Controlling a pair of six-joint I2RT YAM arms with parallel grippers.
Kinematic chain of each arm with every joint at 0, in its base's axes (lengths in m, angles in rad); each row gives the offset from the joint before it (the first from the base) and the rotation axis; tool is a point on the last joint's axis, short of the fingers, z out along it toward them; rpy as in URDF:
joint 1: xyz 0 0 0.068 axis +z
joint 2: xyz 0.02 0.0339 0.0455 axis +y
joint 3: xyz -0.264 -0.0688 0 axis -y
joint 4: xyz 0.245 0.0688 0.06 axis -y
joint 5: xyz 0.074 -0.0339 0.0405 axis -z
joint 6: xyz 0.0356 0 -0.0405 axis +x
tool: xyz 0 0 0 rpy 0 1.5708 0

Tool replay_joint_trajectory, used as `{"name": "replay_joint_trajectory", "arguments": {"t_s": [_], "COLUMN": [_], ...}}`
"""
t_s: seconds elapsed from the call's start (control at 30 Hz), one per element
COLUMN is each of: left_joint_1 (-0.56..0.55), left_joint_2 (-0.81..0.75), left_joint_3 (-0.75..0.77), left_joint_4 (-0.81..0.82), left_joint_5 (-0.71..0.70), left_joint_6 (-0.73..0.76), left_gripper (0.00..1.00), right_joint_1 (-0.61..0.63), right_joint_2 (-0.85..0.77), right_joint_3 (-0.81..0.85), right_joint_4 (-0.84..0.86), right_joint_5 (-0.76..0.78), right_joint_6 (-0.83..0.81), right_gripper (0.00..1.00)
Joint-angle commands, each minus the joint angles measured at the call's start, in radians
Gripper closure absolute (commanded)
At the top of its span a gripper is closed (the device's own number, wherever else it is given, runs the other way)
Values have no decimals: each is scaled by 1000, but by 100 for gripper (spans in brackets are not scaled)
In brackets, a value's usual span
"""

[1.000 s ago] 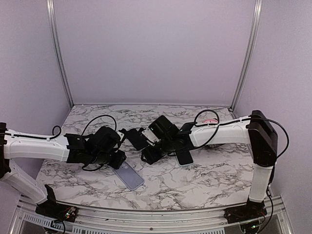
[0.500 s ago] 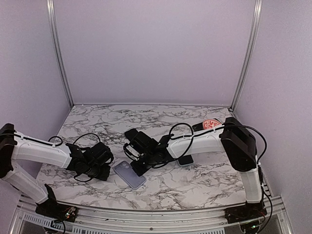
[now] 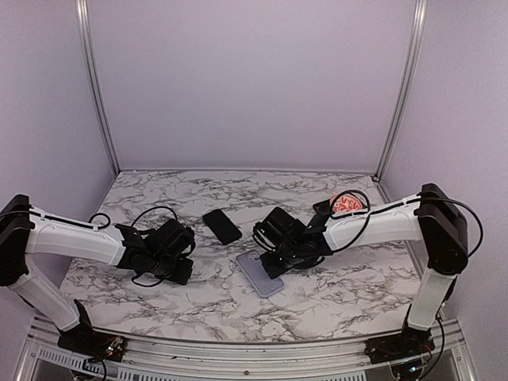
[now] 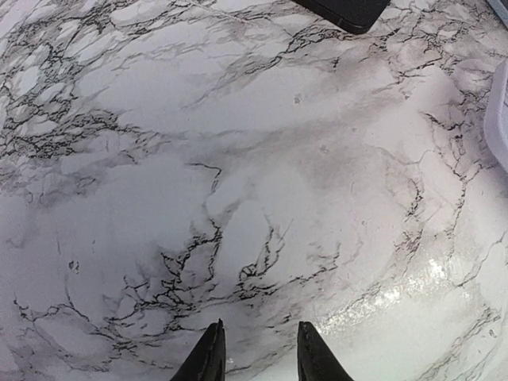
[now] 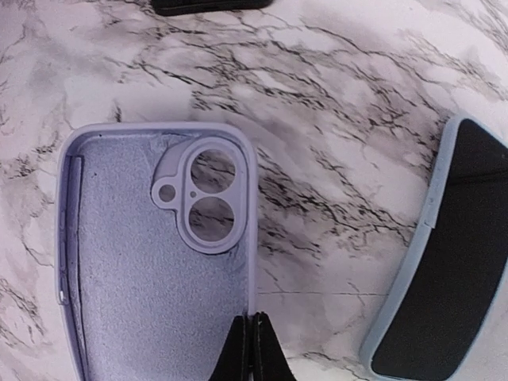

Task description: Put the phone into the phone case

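The lavender phone case point(image 3: 259, 273) lies hollow side up at the table's middle, its camera cut-out point(image 5: 202, 194) showing marble through it. My right gripper point(image 5: 252, 329) is shut on the case's right rim; it sits at the case's far-right side point(image 3: 275, 259). A phone with a dark screen and a pale blue edge point(image 5: 448, 278) lies just right of the case. A second, black phone point(image 3: 222, 225) lies face down behind the case point(image 5: 210, 3). My left gripper point(image 4: 258, 349) hangs low over bare marble at the left point(image 3: 187, 267), jaws slightly apart, holding nothing.
A round red-and-white object point(image 3: 344, 204) sits at the back right. Cables loop over both arms. The black phone's corner point(image 4: 345, 9) and the case's edge point(image 4: 502, 111) show in the left wrist view.
My right gripper reached left to the case, shut on its rim and pulled it right to the table's middle. The left gripper stayed at the left.
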Motion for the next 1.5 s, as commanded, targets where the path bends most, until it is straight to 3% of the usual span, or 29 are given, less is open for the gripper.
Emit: {"name": "replay_joint_trajectory", "arguments": {"t_s": [0.0, 0.07, 0.1, 0.17, 0.23, 0.33, 0.47, 0.67, 0.87, 1.13, 1.4, 1.47], "left_joint_1": [5, 23, 39, 84, 130, 190, 265, 332, 336, 336, 336, 337], "left_joint_2": [46, 59, 66, 78, 89, 120, 190, 265, 270, 260, 240, 236], "left_joint_3": [41, 54, 64, 87, 121, 175, 249, 297, 271, 220, 201, 196], "left_joint_4": [19, 26, 33, 38, 47, 77, 107, 128, 145, 181, 181, 182], "left_joint_5": [4, 1, 2, 11, 31, 48, 87, 94, 106, 139, 139, 141], "left_joint_6": [45, 66, 76, 92, 106, 116, 112, 100, 98, 86, 91, 91], "left_gripper": [70, 70, 70, 70, 70, 70, 65, 47, 44, 44, 44, 44], "right_joint_1": [-53, -72, -81, -99, -114, -119, -121, -125, -125, -125, -126, -125], "right_joint_2": [-15, 18, 32, 51, 70, 127, 322, 605, 788, 834, 802, 782], "right_joint_3": [-28, 15, 46, 110, 192, 312, 604, 980, 1200, 1206, 1142, 1111], "right_joint_4": [19, -18, -38, -81, -90, -6, -41, -124, -148, -213, -348, -362], "right_joint_5": [-44, -56, -52, -40, -38, -39, -9, 25, 52, 0, -152, -164], "right_joint_6": [-4, -44, -62, -103, -140, -210, -237, -249, -278, -253, -215, -211], "right_gripper": [96, 90, 83, 55, 36, 21, 9, 3, 1, 3, 13, 20]}}
